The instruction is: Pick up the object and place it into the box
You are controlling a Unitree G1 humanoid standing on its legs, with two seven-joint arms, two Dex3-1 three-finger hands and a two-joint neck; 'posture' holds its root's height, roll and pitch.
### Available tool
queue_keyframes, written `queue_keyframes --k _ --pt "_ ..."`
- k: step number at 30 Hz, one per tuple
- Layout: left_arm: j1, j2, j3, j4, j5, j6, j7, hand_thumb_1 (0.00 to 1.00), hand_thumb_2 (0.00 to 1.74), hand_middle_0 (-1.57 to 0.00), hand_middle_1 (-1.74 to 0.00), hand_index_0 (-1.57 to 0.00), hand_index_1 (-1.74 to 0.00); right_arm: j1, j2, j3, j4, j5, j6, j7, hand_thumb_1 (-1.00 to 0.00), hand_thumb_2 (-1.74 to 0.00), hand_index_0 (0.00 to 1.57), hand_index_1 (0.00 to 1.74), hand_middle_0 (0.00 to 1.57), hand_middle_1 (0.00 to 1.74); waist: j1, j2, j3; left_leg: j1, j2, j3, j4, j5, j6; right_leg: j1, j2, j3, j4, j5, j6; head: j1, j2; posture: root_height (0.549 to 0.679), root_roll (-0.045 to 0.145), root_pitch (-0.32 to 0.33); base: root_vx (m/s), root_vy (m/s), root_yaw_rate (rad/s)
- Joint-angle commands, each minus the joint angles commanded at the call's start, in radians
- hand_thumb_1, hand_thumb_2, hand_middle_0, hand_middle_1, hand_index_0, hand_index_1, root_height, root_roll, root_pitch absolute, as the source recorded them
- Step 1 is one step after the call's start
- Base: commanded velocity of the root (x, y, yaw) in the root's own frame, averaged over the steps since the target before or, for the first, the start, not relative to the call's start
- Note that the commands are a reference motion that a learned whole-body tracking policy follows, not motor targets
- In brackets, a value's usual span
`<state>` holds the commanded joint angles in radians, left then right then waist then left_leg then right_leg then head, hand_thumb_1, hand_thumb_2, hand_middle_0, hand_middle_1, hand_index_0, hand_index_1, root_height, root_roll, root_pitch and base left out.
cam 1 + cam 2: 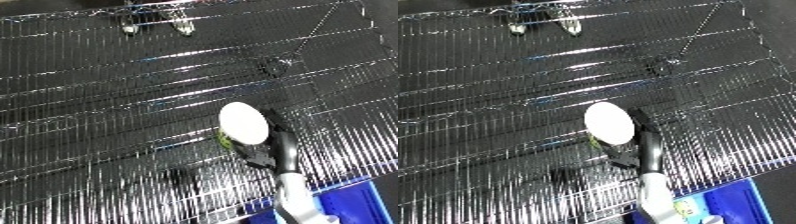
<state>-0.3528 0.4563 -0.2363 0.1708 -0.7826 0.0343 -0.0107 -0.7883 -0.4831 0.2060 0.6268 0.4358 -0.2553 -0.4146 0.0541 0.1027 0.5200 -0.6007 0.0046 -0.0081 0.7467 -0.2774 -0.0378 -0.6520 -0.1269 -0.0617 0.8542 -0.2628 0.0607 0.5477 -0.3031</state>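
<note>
Right hand [271,150] curled round white disc [242,123], fingers mostly hidden behind it, green underside barely visible

Shiny metal wire rack [133,100]; smooth matt white object [243,123]; glossy blue bin [360,205].

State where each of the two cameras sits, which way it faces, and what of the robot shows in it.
Left eye view: on the head, facing down at the wire rack; right forearm and right hand on a white round object, blue bin at the lower right.
Right eye view: beside it, same downward aim, the scene sitting further left.
Shared: rack, hand, object, bin; no left hand.
</note>
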Motion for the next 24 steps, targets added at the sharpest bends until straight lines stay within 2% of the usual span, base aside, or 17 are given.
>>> queue_keyframes --k 7,13,19,24 --pt "0.029 -0.001 0.016 -0.001 0.006 -0.017 -0.020 1.00 1.74 -1.57 -1.74 -1.57 -1.74 0.048 -0.010 -0.020 -0.058 -0.018 -0.006 -0.018 -0.85 -1.48 1.33 1.48 1.33 1.48 -0.011 -0.017 0.000 0.061 0.002 -0.004 -0.033 0.004 0.0000 0.061 0.0058 -0.002 -0.038 0.004 0.0000 0.019 -0.008 0.634 0.054 0.099 -0.017 0.003 -0.061" --pt "0.062 -0.003 0.044 -0.011 0.013 -0.024 -0.028 1.00 1.74 -1.57 -1.74 -1.57 -1.74 0.138 -0.016 -0.060 -0.191 -0.047 0.006 -0.048 -0.85 -1.48 1.33 1.48 1.33 1.48 -0.038 -0.035 0.000 0.132 0.009 0.004 -0.073 0.007 -0.0023 0.125 0.0120 0.003 -0.084 0.012 0.0046 0.019 -0.026 0.640 0.053 0.069 -0.002 0.027 -0.124" --pt "0.104 -0.007 0.075 -0.016 0.027 -0.038 -0.046 1.00 1.74 -1.57 -1.74 -1.57 -1.74 0.256 -0.015 -0.114 -0.340 -0.087 0.009 -0.086 -0.85 -1.48 1.33 1.48 1.33 1.48 -0.076 -0.050 0.000 0.200 0.018 0.023 -0.100 -0.002 -0.0034 0.190 0.0197 0.018 -0.134 0.020 0.0094 0.037 -0.029 0.646 0.054 0.042 -0.019 0.037 -0.191" --pt "0.126 -0.016 0.095 -0.014 0.036 -0.050 -0.062 1.00 1.74 -1.57 -1.74 -1.57 -1.74 0.340 -0.023 -0.168 -0.417 -0.087 -0.004 -0.102 -0.85 -1.48 1.33 1.48 1.33 1.48 -0.113 -0.055 0.000 0.250 0.030 0.047 -0.117 -0.010 -0.0057 0.233 0.0188 0.035 -0.172 0.028 0.0129 0.104 -0.012 0.651 0.058 0.024 -0.037 0.069 -0.230"
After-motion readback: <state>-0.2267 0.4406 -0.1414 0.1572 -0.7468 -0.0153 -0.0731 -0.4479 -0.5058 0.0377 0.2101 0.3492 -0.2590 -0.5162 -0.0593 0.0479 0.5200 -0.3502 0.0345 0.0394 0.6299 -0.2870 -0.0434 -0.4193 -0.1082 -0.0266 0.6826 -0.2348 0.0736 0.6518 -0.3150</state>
